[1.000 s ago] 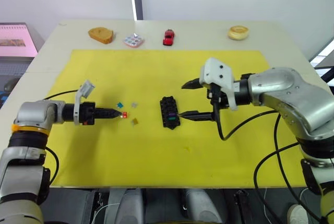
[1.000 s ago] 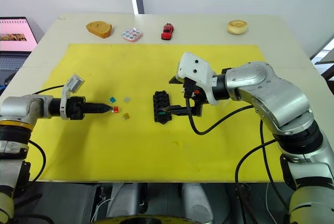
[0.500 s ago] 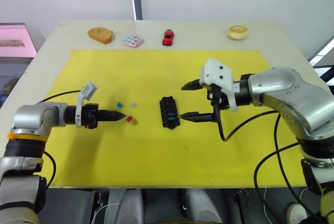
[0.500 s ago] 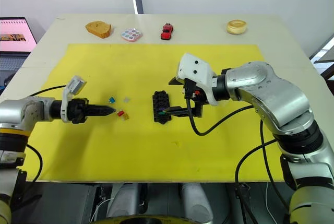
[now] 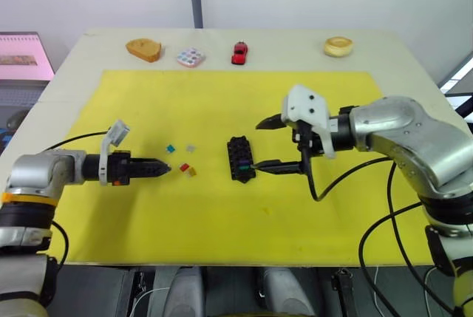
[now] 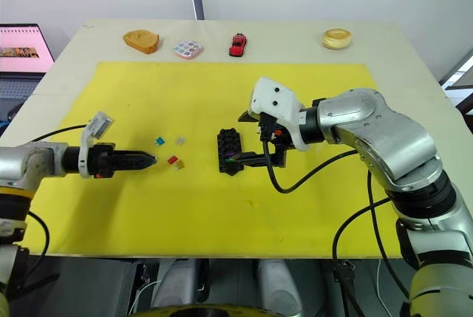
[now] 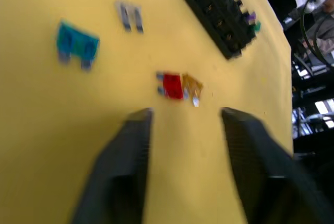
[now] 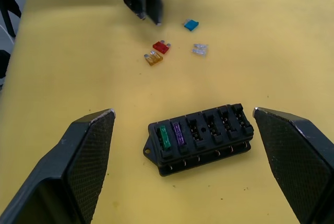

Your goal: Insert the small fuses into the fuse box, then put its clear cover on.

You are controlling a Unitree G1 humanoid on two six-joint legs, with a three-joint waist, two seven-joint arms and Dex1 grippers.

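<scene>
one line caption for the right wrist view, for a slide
Open right pincer straddling the fuse box, green and purple fuses seated; four loose fuses lie beyond.

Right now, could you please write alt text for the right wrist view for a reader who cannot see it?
A black fuse box lies on a yellow mat between the open right gripper's fingers, with green and purple fuses seated at one end. Beyond lie red, amber, grey and teal fuses, near the left gripper.
</scene>
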